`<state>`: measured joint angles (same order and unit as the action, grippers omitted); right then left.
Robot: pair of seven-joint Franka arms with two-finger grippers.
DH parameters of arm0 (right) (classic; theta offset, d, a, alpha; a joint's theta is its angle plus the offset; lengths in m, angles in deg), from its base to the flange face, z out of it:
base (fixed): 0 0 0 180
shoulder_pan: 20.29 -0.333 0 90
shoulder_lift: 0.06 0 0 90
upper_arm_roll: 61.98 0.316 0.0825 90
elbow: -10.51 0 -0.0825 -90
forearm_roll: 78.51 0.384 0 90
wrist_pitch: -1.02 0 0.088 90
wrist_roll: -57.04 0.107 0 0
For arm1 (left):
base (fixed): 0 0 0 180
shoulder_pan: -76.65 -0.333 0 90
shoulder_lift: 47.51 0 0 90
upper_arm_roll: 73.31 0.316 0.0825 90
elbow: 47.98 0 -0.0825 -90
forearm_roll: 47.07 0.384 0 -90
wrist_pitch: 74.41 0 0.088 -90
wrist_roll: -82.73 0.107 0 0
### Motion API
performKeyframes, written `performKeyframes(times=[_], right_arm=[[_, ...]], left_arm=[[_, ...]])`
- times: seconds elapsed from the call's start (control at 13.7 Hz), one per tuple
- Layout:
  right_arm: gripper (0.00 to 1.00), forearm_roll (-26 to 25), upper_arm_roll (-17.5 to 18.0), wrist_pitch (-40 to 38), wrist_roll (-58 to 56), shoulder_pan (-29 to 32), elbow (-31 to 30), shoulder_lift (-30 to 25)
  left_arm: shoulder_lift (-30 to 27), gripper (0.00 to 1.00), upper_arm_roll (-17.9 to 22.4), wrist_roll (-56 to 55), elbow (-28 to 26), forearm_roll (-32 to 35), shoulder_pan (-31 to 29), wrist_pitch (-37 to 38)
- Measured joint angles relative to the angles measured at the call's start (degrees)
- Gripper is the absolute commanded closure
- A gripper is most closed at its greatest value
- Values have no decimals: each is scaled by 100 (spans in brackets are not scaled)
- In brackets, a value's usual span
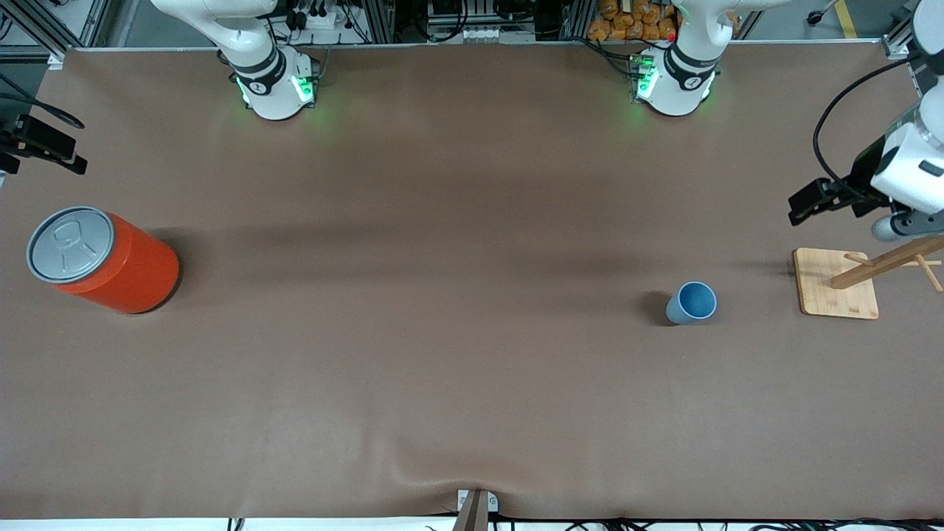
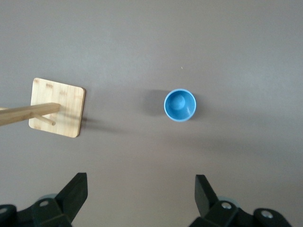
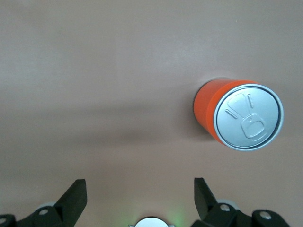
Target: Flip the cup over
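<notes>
The cup [image 1: 692, 303] is small and light blue with a darker blue inside. It stands upright on the brown table, mouth up, toward the left arm's end. It also shows in the left wrist view [image 2: 180, 105]. My left gripper [image 2: 140, 182] is open and empty, high above the table beside the cup and apart from it. The left arm's wrist [image 1: 903, 173] shows at the edge of the front view. My right gripper [image 3: 139, 187] is open and empty, high over the table at the right arm's end.
A wooden stand with a square base [image 1: 837, 284] and a pegged post stands beside the cup at the left arm's end; it also shows in the left wrist view [image 2: 57, 113]. A large orange can [image 1: 110, 262] with a grey lid [image 3: 248, 117] stands at the right arm's end.
</notes>
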<state>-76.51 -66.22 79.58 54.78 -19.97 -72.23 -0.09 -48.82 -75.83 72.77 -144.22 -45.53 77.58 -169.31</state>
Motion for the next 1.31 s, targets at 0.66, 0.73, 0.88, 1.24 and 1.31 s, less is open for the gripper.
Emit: performKeyframes(times=[0.66,0.73,0.88,1.24,1.31], right_arm=[[0,25,0,4,0,19,0,13],[0,25,0,4,0,19,0,13],[0,25,0,4,0,19,0,13],[0,32,4,5,0,18,0,19],[0,34,4,5,0,18,0,20]], left_arm=[[-786,0,19,47,-289,-299,-27,526],[-811,0,19,47,-288,-299,-26,584],[-823,0,16,47,-251,-299,-26,664],[-662,0,16,47,145,-239,-26,995],[-598,0,16,47,242,-222,-26,1060]])
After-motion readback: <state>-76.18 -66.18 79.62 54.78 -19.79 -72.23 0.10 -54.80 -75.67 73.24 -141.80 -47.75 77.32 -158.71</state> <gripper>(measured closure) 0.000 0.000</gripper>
